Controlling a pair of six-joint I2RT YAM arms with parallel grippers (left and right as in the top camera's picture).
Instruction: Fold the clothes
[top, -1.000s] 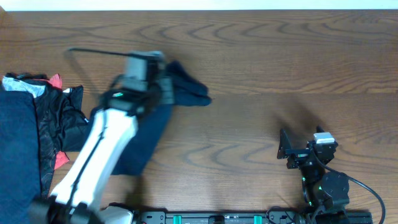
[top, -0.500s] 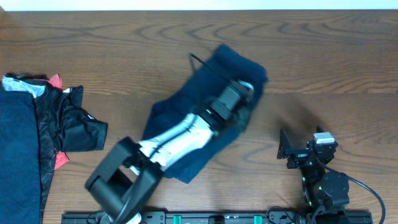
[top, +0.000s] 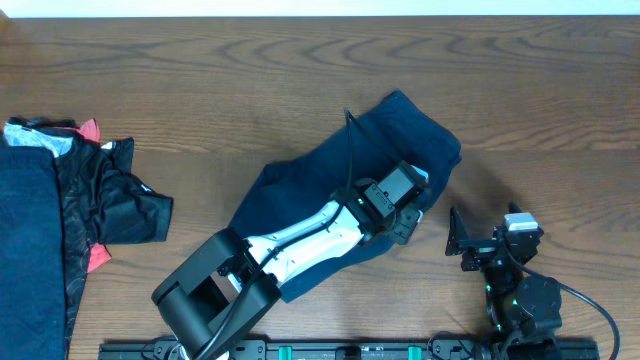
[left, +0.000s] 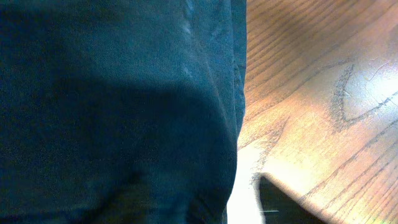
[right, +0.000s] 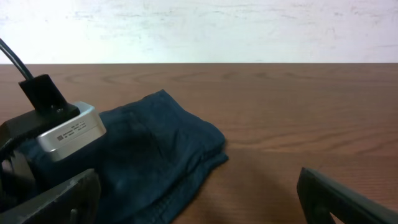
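A plain dark navy garment (top: 320, 175) from the clothes lies spread at an angle on the middle of the table. My left gripper (top: 405, 207) rests over its right end. In the left wrist view the navy cloth (left: 112, 93) fills the left side. One dark finger (left: 283, 204) stands clear of the cloth's edge with a bright gap between; the other finger is hidden. My right gripper (top: 468, 240) sits near the front right, open and empty, its fingers wide apart (right: 205, 199). The garment's end (right: 161, 143) lies just ahead of it.
More clothes (top: 60, 200) are piled at the left edge: navy, black mesh-like and red-trimmed pieces. The left arm's wrist camera (right: 65, 130) stands close to the left of my right gripper. Bare wood table (top: 540, 110) stretches to the back and right.
The left arm swept from the back left to the middle right, dragging the navy garment with it and spreading it out. Its jaws have opened off the cloth. The right arm stayed still.
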